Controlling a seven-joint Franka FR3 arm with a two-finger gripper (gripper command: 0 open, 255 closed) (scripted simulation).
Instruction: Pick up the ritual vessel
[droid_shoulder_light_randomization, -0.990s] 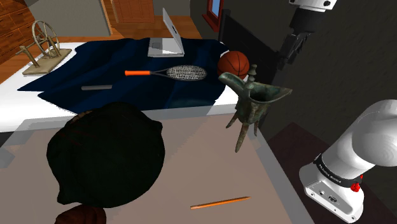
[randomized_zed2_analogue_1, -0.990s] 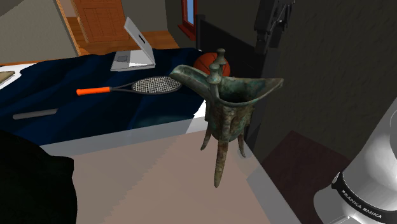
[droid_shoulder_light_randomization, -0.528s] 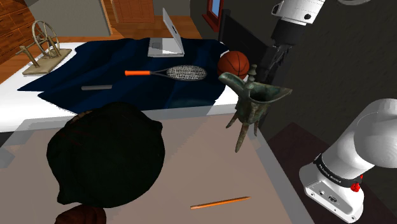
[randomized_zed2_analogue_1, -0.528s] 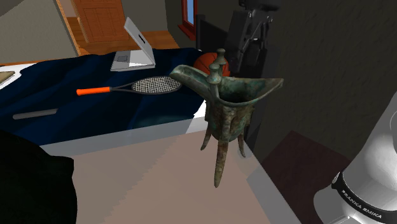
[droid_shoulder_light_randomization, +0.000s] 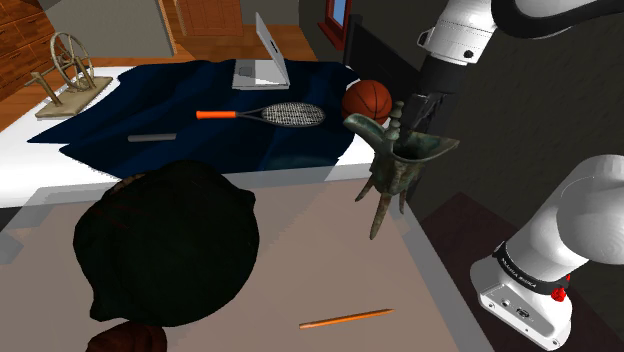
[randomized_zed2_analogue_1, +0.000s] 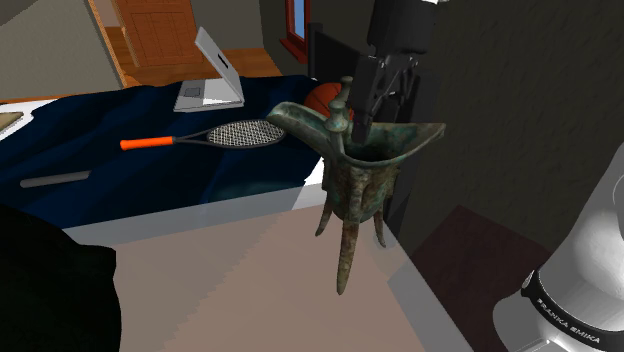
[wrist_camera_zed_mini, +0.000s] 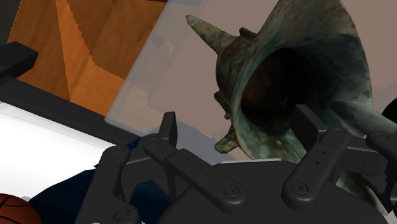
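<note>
The ritual vessel (droid_shoulder_light_randomization: 392, 160) is a green-patinated bronze cup on three thin legs, with a flared spout and two knobbed posts. It stands upright near the pale table's edge at the shoulder view's right. My gripper (droid_shoulder_light_randomization: 415, 112) hangs just above its rim, fingers pointing down. In the second exterior view the gripper (randomized_zed2_analogue_1: 373, 95) sits over the vessel (randomized_zed2_analogue_1: 360, 175) close to the posts. In the wrist view the gripper (wrist_camera_zed_mini: 236, 117) is open, and the vessel (wrist_camera_zed_mini: 299, 70) mouth lies partly between the fingers. I see no contact.
A large black rounded mass (droid_shoulder_light_randomization: 165, 245) covers the table's left part. An orange pencil (droid_shoulder_light_randomization: 345, 318) lies near the front. Behind, a bed with blue cloth (droid_shoulder_light_randomization: 200, 140) holds a tennis racket (droid_shoulder_light_randomization: 265, 114), a basketball (droid_shoulder_light_randomization: 367, 98) and a laptop (droid_shoulder_light_randomization: 262, 60). The robot stand (droid_shoulder_light_randomization: 525, 290) is at lower right.
The gripper has come down and leftward from the shoulder view's upper right to just above the vessel's rim. The vessel has not moved.
</note>
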